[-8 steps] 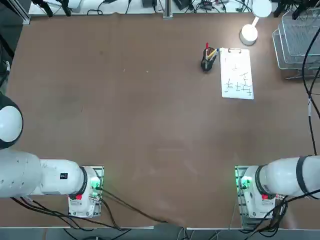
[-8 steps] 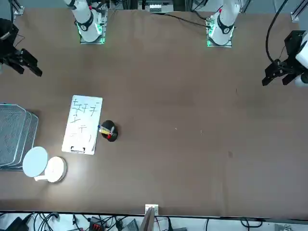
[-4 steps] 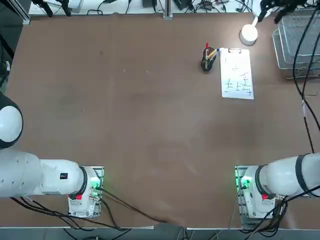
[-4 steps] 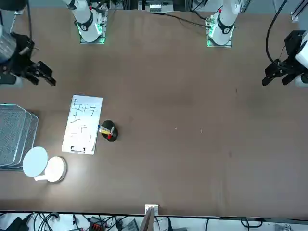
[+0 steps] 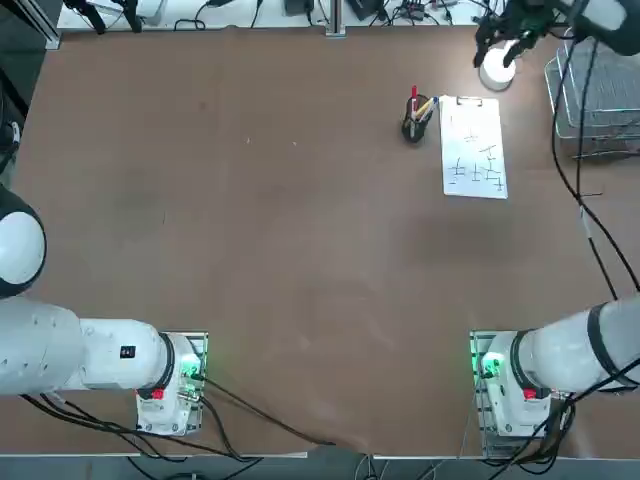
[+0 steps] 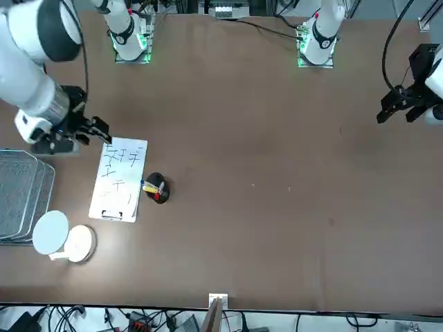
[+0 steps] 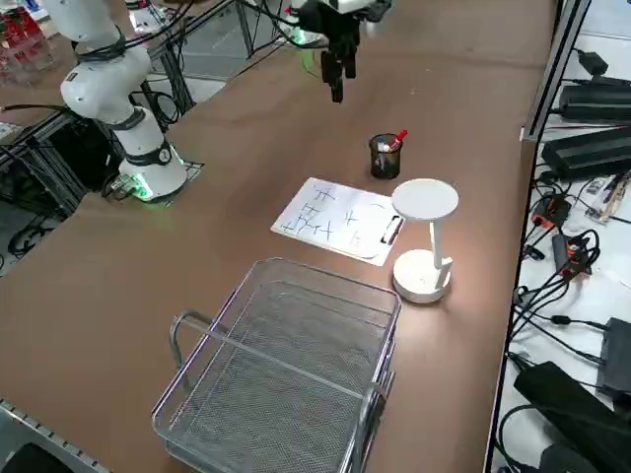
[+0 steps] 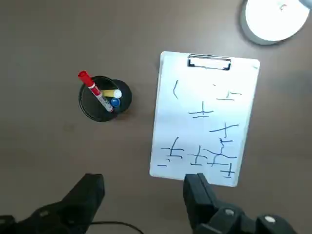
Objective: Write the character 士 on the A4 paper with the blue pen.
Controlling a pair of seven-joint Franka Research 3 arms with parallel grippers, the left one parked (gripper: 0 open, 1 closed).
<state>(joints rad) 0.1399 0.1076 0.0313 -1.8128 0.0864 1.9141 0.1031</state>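
Right gripper: you have the right gripper up in the air with its two black fingers spread wide and nothing between them. In the front view the right gripper is just beside the unclipped short edge of the A4 paper.
A4 paper: the A4 paper lies flat on the brown table, a metal clip on one short edge. You can see small handwritten marks across the sheet, thickest toward the end opposite the clip.
Pen cup: a black round pen cup stands just beside the A4 paper's long edge, apart from it, toward the clip end.
Blue pen: the blue pen stands in the pen cup; only its blue tip shows from above.
Other pens: a red pen leans out over the cup's rim, and a yellow pen sits next to the blue one.
Desk lamp: a white desk lamp stands near the clipped end of the A4 paper.
Wire basket: a wire basket rests beside the A4 paper on the side away from the pen cup.
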